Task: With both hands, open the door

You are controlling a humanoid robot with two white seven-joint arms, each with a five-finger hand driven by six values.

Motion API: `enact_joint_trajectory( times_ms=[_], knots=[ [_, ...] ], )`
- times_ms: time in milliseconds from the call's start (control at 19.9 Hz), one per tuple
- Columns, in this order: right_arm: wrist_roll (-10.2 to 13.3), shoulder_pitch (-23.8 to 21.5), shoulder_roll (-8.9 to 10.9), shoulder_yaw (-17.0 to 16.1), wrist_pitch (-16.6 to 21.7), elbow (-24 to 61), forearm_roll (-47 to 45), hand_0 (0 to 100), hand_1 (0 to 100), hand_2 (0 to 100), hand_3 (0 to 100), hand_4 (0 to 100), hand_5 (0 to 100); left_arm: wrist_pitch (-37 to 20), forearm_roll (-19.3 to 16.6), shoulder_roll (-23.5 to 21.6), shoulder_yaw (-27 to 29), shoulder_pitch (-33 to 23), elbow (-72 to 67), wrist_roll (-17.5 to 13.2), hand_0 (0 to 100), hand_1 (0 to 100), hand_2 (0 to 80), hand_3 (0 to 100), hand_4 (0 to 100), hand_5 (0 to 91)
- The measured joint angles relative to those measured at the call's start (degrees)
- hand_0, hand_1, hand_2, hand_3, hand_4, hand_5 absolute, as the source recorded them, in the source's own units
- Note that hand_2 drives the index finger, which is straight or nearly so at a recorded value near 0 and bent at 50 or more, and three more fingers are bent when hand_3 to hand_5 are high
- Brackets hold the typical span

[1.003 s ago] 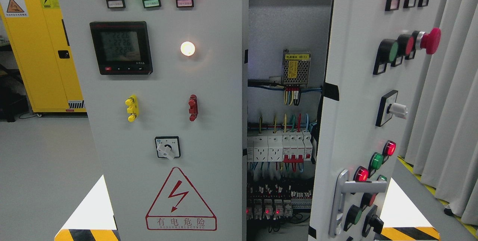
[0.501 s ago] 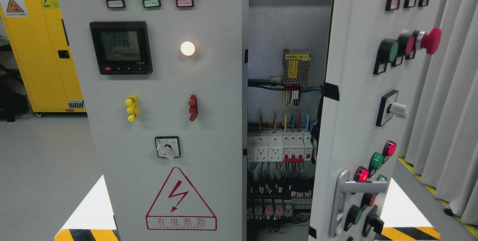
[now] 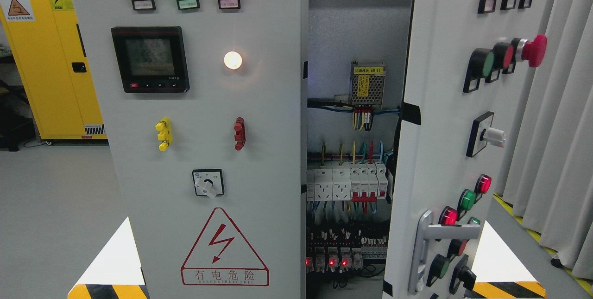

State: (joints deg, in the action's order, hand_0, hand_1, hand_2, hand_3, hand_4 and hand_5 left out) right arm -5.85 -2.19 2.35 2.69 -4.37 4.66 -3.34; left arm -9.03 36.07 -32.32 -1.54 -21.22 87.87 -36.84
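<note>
Nothing of substance has moved since the earlier frames: the doors, handle and wiring all sit where they were, and only the digits on the meter [image 3: 150, 59] flicker. I take that to mean the swing is over, or paused, with the right door standing open and no hand on it.

Going left to right: a yellow cabinet [image 3: 51, 58] stands in the background at far left. The left door [image 3: 204, 150] faces the camera flat and looks shut, carrying three lit lamps across its top, the meter, a white lamp, a rotary switch [image 3: 208, 183] and the red warning triangle [image 3: 224, 248]. Right of it is the gap, showing breakers [image 3: 347, 183] and coloured wires inside. The right door [image 3: 440, 127] is swung outward, seen at an angle, with its handle [image 3: 428, 248] low down beside rows of buttons. Grey curtains [image 3: 556, 127] hang at far right.

Neither robot hand appears in the head view, so nothing can be said of the fingers, and nothing is held or touched here. As I judge it, the right door is done and the left door remains if both are meant.
</note>
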Motion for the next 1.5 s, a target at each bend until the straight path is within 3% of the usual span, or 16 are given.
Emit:
enact_joint_trajectory(
  times_ms=[201,501,852,1103,1303,1504],
  knots=[
    [-0.02,0.03,-0.02,-0.04,0.00,0.00,0.00,22,6,0,0,0,0,-0.08,2.77,-4.65,-0.32,1.06,6.40,-0.27,0,0,0.0,0,0,0.0],
    [-0.01,0.06,-0.01,-0.08,0.00,0.00,0.00,22,6,0,0,0,0,-0.04,10.67,-12.52,-0.74,7.37,12.65,-0.44,0,0,0.0,0,0,0.0],
    [-0.02,0.02,-0.03,-0.11,0.00,0.00,0.00,21,6,0,0,0,0,6.66,15.13,-18.18,-1.72,15.97,18.48,-0.03,0,0,0.0,0,0,0.0],
    [-0.02,0.00,-0.05,-0.12,0.00,0.00,0.00,22,5,0,0,0,0,14.19,17.65,-19.01,-3.36,25.15,20.99,0.56,0,0,0.0,1,0,0.0],
    [-0.02,0.00,-0.05,-0.13,0.00,0.00,0.00,22,5,0,0,0,0,22.07,18.61,-16.88,-4.65,33.65,22.29,1.27,0,0,0.0,1,0,0.0],
    [-0.02,0.00,-0.06,-0.13,0.00,0.00,0.00,22,4,0,0,0,0,25.65,19.02,-13.82,-6.65,41.66,23.17,2.14,0,0,0.0,1,0,0.0]
  ],
)
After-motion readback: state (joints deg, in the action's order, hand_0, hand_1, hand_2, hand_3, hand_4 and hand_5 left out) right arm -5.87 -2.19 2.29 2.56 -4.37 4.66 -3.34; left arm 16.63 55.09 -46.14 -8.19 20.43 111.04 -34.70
